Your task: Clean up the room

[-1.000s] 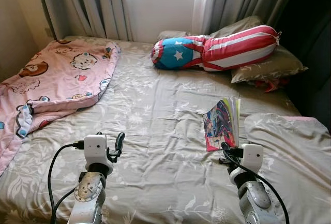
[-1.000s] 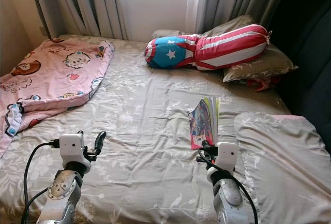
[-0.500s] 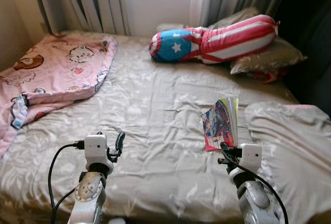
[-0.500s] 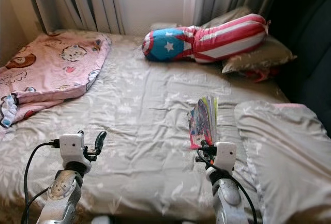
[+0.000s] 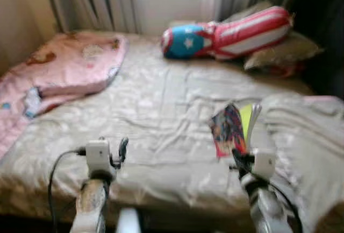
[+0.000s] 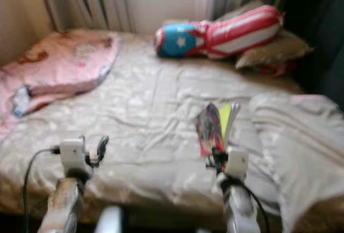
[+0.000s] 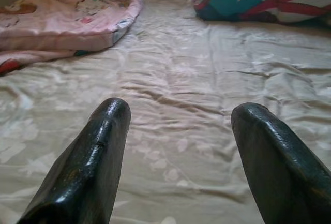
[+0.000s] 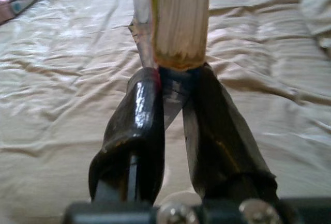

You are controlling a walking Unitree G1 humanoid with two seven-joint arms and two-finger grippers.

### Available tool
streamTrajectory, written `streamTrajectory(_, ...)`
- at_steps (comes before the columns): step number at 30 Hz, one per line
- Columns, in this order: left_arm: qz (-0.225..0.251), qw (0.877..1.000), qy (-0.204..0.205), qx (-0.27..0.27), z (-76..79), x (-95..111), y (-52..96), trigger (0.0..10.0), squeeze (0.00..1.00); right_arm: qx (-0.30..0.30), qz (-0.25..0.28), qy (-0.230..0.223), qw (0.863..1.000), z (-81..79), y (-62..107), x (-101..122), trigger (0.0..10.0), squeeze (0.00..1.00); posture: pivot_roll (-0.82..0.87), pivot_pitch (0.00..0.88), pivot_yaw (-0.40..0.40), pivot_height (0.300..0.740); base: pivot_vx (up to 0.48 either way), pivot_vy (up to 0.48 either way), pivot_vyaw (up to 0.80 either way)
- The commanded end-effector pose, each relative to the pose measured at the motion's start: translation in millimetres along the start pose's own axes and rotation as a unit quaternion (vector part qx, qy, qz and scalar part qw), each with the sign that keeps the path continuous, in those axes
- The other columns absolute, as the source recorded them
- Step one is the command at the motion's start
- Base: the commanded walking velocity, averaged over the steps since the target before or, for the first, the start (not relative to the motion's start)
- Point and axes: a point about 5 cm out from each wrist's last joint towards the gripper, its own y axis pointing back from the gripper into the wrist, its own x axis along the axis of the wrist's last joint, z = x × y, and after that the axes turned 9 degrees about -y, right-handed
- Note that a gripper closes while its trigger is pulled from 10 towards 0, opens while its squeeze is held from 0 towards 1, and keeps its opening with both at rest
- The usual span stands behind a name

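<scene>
A colourful book (image 5: 231, 129) stands lifted off the grey floral bedsheet (image 5: 161, 109), held by its lower edge in my right gripper (image 8: 173, 87). The black fingers (image 8: 142, 105) pinch the book's pages (image 8: 182, 17) in the right wrist view. My left gripper (image 7: 178, 125) hovers low over the sheet near the bed's front edge, its fingers wide apart with nothing between them. It also appears in the head views (image 5: 119, 149). A crumpled pink cartoon blanket (image 5: 64, 69) lies at the bed's far left.
A red, white and blue star bolster (image 5: 226, 34) rests on grey pillows (image 5: 279, 53) at the head of the bed. A grey blanket (image 5: 306, 136) lies at the right. Curtains (image 5: 91, 1) and a window stand behind. The bed's front edge (image 5: 161, 203) is close below my arms.
The view has pulled back and blurred, showing the bed's front edge. The book has been lowered in my right gripper. My left gripper has moved down.
</scene>
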Motion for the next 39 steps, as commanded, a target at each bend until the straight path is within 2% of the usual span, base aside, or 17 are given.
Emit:
streamTrajectory(1,0.018,1.000,0.003,-0.009,3.6,11,-7.7,10.0,0.00,0.017,0.030,-0.001,0.999,-4.9,-5.0,14,10.0,0.00,0.00,0.000,-0.083,0.640,0.000,0.000,0.00)
streamTrajectory(14,0.017,1.000,0.008,-0.014,4.3,11,-7.0,10.0,0.00,0.021,0.027,0.001,0.999,-5.5,-4.2,12,10.0,0.00,0.00,0.000,-0.081,0.640,0.000,0.000,0.00)
streamTrajectory(39,0.014,1.000,0.009,-0.016,3.9,11,-7.1,10.0,0.00,0.034,-0.016,0.035,0.999,-8.3,-2.1,-3,10.0,0.00,0.00,0.000,-0.078,0.640,0.276,0.000,0.00)
